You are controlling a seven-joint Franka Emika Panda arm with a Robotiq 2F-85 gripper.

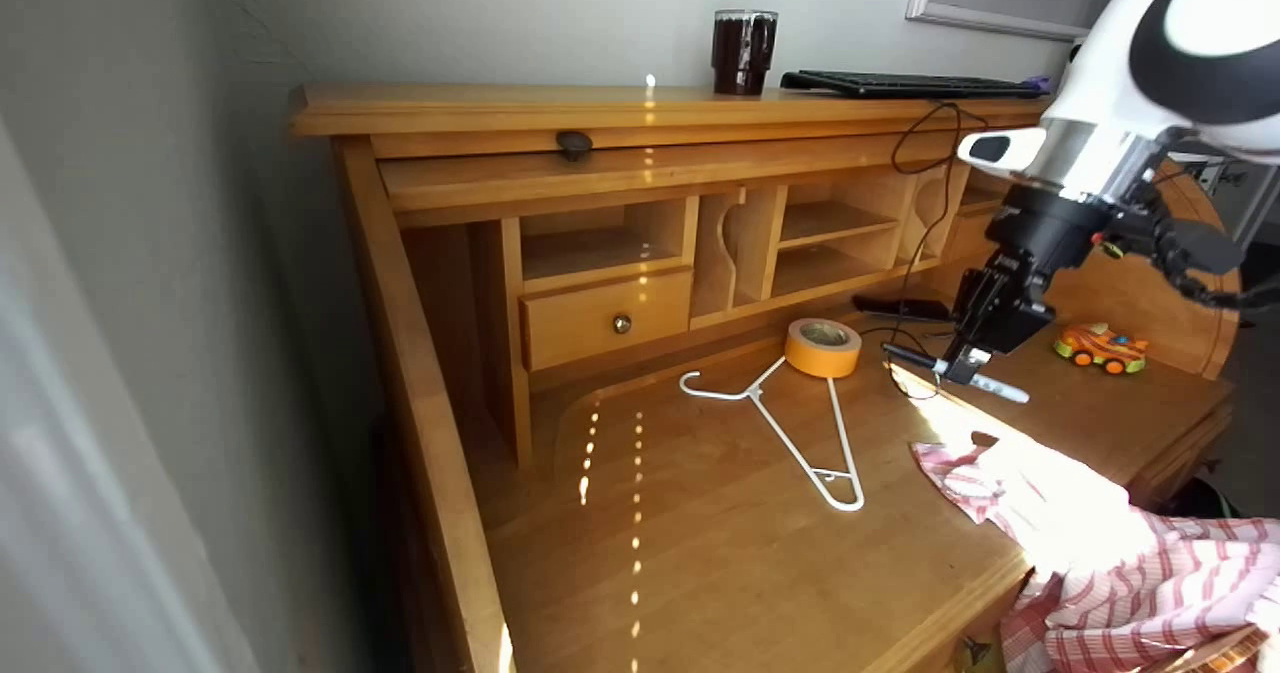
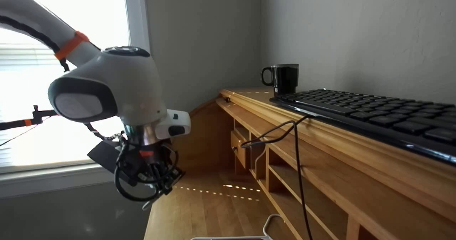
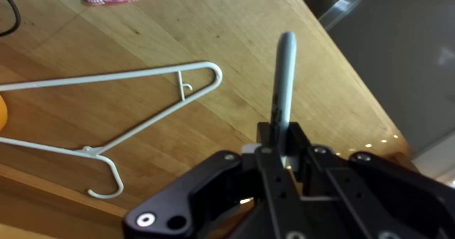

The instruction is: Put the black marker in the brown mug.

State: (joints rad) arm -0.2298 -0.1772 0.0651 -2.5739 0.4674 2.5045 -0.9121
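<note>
The marker [image 1: 1000, 388] has a black cap end and a pale grey body. My gripper [image 1: 966, 365] is shut on it near its middle and holds it above the desk, slightly tilted in an exterior view. In the wrist view the pale body of the marker [image 3: 285, 68] sticks out beyond the fingertips of the gripper [image 3: 279, 134]; the cap end is hidden there. The glossy dark brown mug [image 1: 743, 53] stands upright on the desk's top shelf. The mug [image 2: 287, 79] also shows with its handle in an exterior view. The gripper is lower than the mug and well apart from it.
A black keyboard [image 1: 910, 85] lies beside the mug on the top shelf, its cable [image 2: 298, 168] hanging down the front. A white hanger [image 1: 845, 443], orange tape roll [image 1: 820, 359], toy car [image 1: 1100, 350] and striped cloth [image 1: 1090, 523] lie on the desk. Wooden compartments rise behind.
</note>
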